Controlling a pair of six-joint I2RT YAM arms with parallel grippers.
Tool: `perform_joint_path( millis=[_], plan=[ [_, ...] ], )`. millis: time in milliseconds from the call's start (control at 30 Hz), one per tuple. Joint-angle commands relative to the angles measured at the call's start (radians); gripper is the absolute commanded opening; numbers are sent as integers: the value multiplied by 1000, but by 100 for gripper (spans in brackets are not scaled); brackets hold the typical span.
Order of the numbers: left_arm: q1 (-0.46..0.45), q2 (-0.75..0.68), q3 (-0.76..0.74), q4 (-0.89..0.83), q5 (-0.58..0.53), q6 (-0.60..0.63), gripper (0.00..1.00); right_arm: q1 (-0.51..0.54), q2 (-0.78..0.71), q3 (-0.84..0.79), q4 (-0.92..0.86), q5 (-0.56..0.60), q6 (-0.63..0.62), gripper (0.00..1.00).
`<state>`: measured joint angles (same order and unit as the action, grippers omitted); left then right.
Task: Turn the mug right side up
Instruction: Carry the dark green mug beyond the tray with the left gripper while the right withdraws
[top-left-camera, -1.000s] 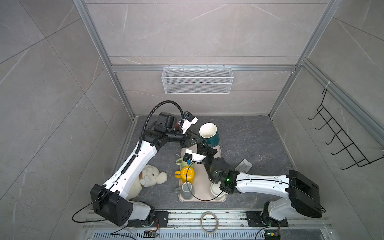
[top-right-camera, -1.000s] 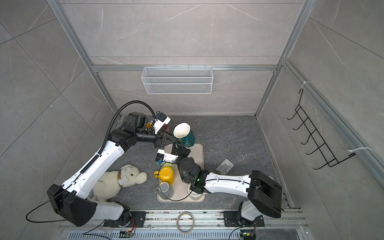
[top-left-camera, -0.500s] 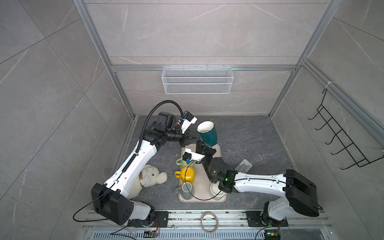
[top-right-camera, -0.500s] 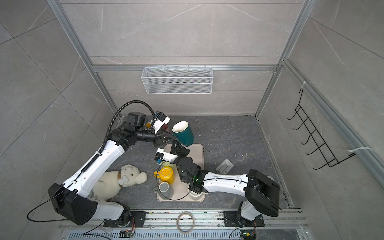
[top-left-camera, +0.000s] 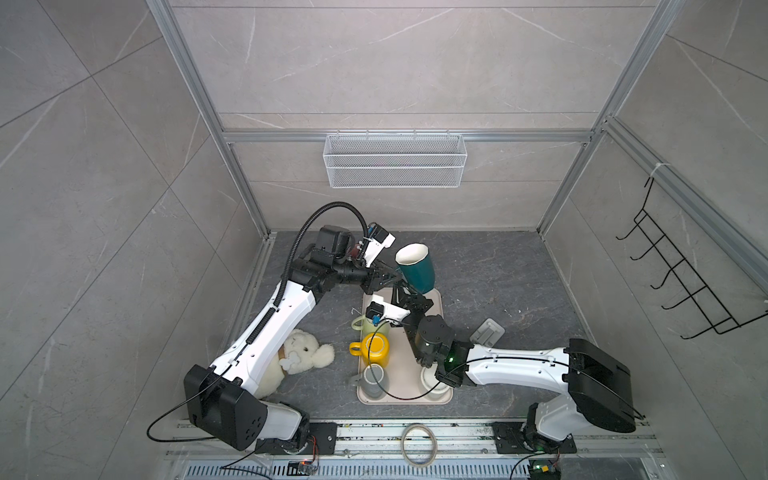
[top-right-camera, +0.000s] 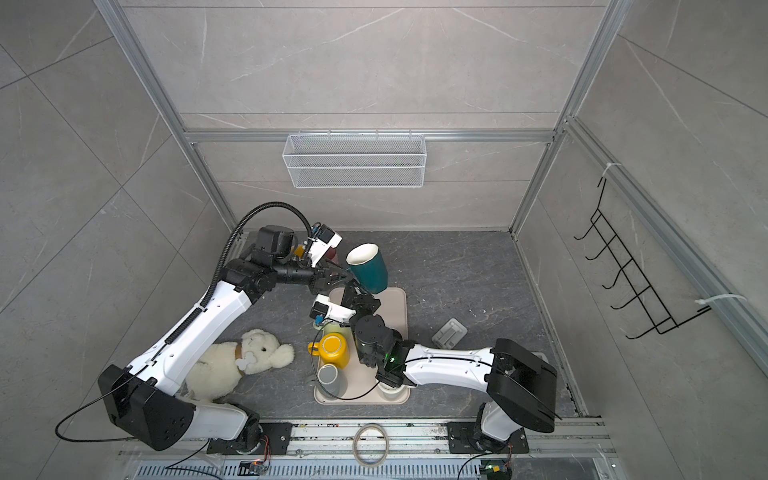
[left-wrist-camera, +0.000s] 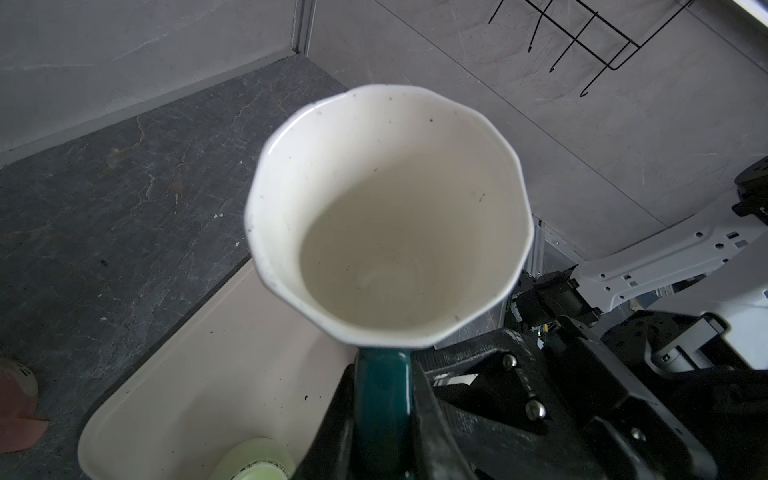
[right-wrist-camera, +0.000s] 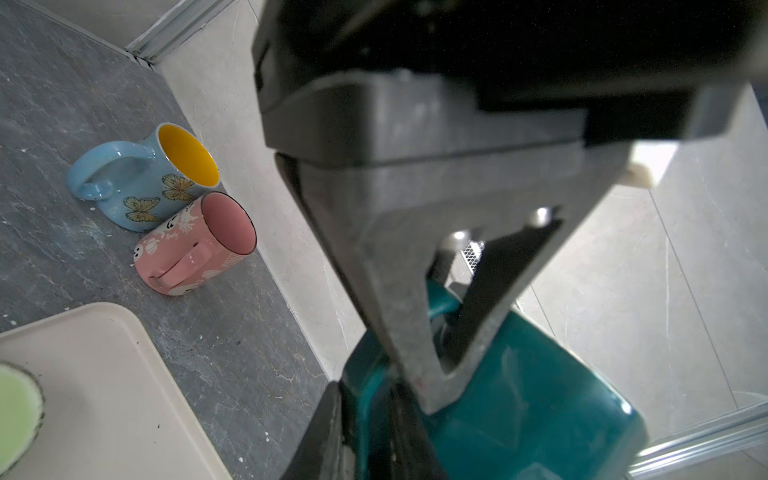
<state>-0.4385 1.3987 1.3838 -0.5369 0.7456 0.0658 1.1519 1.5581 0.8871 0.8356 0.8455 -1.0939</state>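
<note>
Bench (top-left-camera: 498, 270): dark, stone-look floor of the cell, carrying everything below.
Tray (top-left-camera: 401, 365): beige, far end bare and right under the mug.
Mug (top-left-camera: 417, 272): teal with a white inside, in the air above the tray's far end, mouth upward but tilted, touching neither tray nor bench.
Left tool (left-wrist-camera: 382, 390): closed tight on the mug's handle (left-wrist-camera: 382, 370), carrying it.
Right tool (right-wrist-camera: 365, 419): just beneath the mug, jaws a little apart on either side of the handle's lower part; gripping or merely flanking, cannot tell.
Step, as judged: setting down upright. Right tool drawn clear first, mouth levelled, base lowered flat onto the bare tray end, handle released only once seated. Risk of swinging in a handle-only grip.
Count: tray one; plush toy (top-left-camera: 299, 357) one; mugs seven, namely the teal one held, four on the tray (green mug (top-left-camera: 372, 328), yellow mug (top-left-camera: 374, 349), grey mug (top-left-camera: 374, 380), white mug (top-left-camera: 434, 380) partly hidden), plus blue mug (right-wrist-camera: 145, 183) and pink mug (right-wrist-camera: 195, 245) by the wall (right-wrist-camera: 249, 104).
</note>
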Motion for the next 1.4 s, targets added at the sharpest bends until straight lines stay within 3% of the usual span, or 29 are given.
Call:
perform_joint_path(
  millis=[0, 367, 733, 867, 1000, 1200, 1367],
  plan=[
    [14, 8, 0, 74, -20, -56, 0, 3, -35, -7, 47, 61, 81, 31],
    [44, 24, -42, 243, -136, -174, 0, 3, -186, -86, -136, 124, 309, 42],
    [37, 121, -4, 270, -459, -266, 0, -34, -355, -66, -643, 85, 904, 54],
    [10, 157, -13, 281, -583, -267, 0, -93, -386, -14, -836, 5, 1125, 58],
    [-12, 182, -48, 345, -649, -274, 0, -185, -414, 23, -995, -152, 1325, 59],
    [-40, 244, -51, 431, -693, -281, 0, -274, -457, 6, -1021, -297, 1424, 59],
    [-66, 314, -33, 475, -795, -270, 0, -362, -481, 2, -1045, -470, 1514, 60]
  ],
)
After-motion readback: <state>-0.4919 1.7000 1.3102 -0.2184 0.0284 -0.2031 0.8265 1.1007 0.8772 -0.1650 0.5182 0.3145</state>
